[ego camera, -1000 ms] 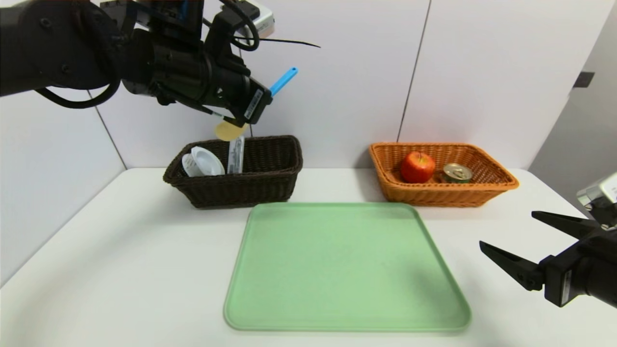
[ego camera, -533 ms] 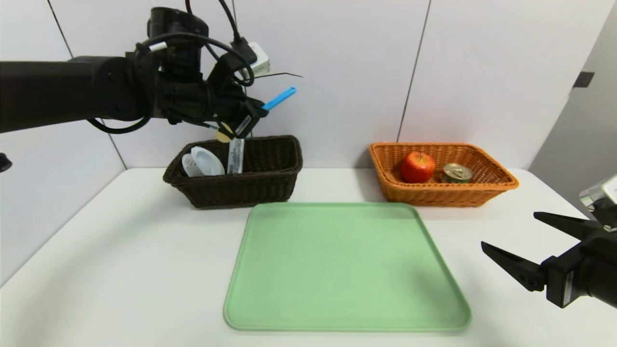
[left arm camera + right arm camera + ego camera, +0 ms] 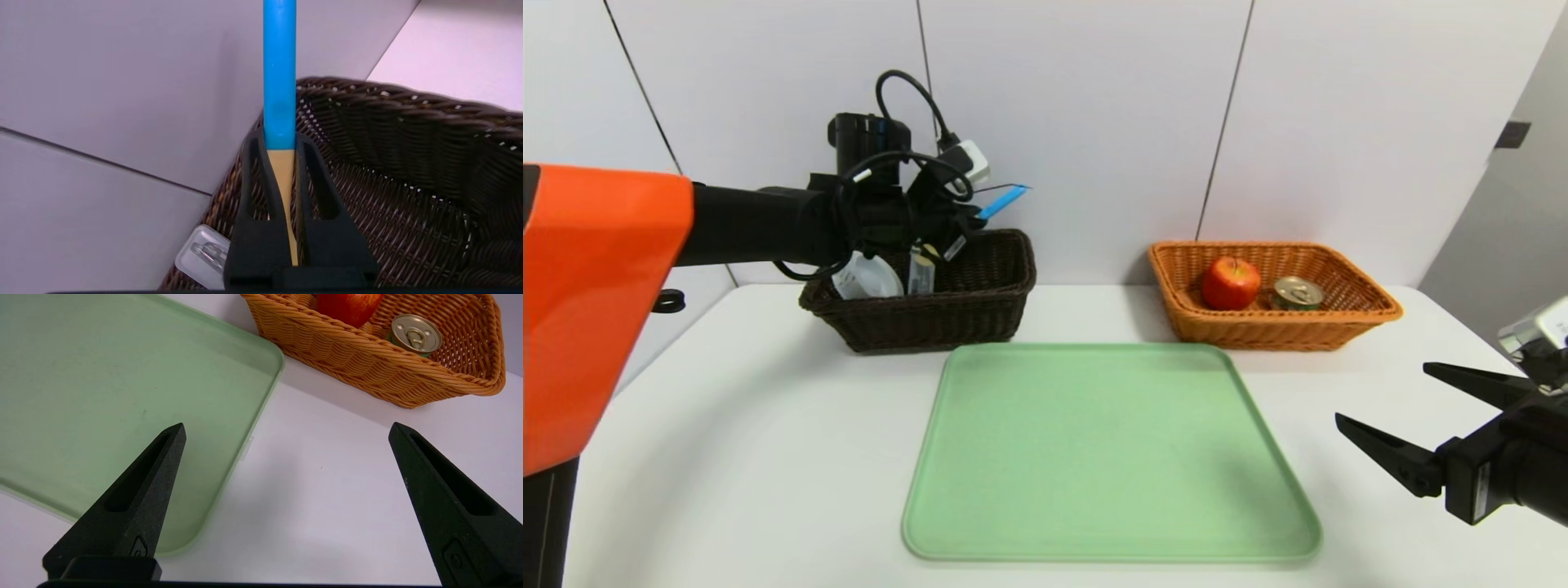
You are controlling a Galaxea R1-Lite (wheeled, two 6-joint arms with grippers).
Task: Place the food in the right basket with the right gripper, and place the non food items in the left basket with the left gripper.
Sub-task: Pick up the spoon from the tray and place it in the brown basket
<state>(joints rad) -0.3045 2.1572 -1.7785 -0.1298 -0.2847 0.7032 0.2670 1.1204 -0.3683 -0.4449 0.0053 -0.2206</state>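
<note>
Your left gripper [image 3: 281,171] clamps the blue-handled spatula [image 3: 279,73] above the dark basket [image 3: 980,306]. Release here and the long handle may catch the rim [image 3: 408,100] and tip outside. The spatula's blade is hidden behind the wrist. Your right gripper [image 3: 286,433] rests wide open and empty beside the green tray [image 3: 1094,457].

Bright, even light; soft shadows, no glare.

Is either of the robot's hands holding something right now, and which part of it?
The left hand pinches a blue-handled wooden spatula where handle meets wood, over the dark wicker basket. The right hand holds nothing.
</note>
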